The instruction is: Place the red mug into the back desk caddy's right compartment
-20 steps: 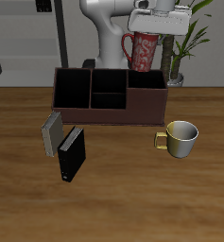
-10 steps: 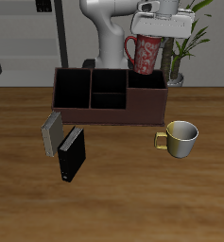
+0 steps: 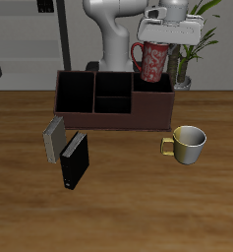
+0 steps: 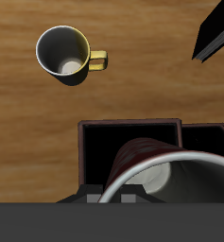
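The red mug [image 3: 152,61], speckled red and white with a loop handle, hangs upright in the air with my gripper [image 3: 158,40] shut on its rim. Its base is just above the back desk caddy [image 3: 113,116], a long dark maroon box with black-lined sections. The mug hovers over the right compartment [image 3: 159,87], the wide end section. In the wrist view the red mug [image 4: 142,168] fills the near field, and the right compartment [image 4: 102,151] lies open directly beneath it.
A cream-yellow mug [image 3: 187,144] stands on the table in front of the caddy's wide end. A black book [image 3: 75,160] and a grey book [image 3: 54,139] stand before the other end. A potted plant [image 3: 192,49] rises behind the caddy.
The gripper has carried the red mug a little farther toward the caddy's wide end and slightly lower. Nothing else moved.
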